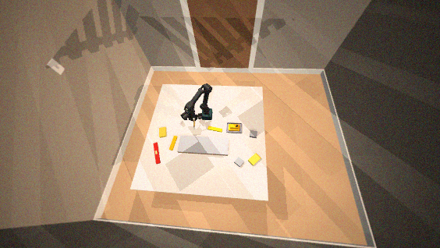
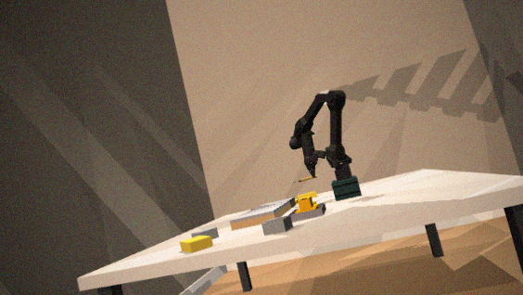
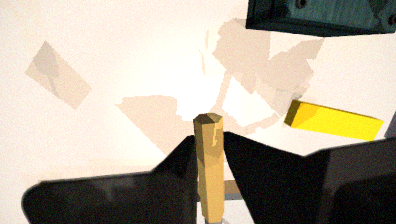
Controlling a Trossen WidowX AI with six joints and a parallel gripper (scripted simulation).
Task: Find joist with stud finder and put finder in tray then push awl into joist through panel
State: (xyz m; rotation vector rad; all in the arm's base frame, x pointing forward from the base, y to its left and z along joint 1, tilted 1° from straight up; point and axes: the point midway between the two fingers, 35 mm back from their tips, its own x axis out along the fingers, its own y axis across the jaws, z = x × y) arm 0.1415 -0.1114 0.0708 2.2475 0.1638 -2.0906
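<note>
My gripper (image 1: 193,119) (image 2: 312,171) (image 3: 208,140) is shut on the awl (image 1: 194,123) (image 2: 306,178) (image 3: 210,165), a tan wooden handle with a thin metal tip. It holds the awl lifted off the white table, just in front of the arm's teal base (image 3: 320,15). The grey floor panel (image 1: 203,147) (image 2: 261,214) lies flat a little in front of the gripper. The yellow stud finder (image 1: 234,126) (image 2: 306,201) sits in the small grey tray (image 1: 228,128) (image 2: 308,213) to the right of the panel's back edge.
A red level (image 1: 156,152) and yellow blocks (image 1: 162,132) (image 1: 173,143) lie left of the panel. A yellow bar (image 1: 214,129) (image 3: 332,121) lies behind it. Grey blocks (image 1: 239,161) (image 1: 253,133) (image 2: 277,225) and a yellow block (image 1: 254,159) (image 2: 197,243) lie to the right.
</note>
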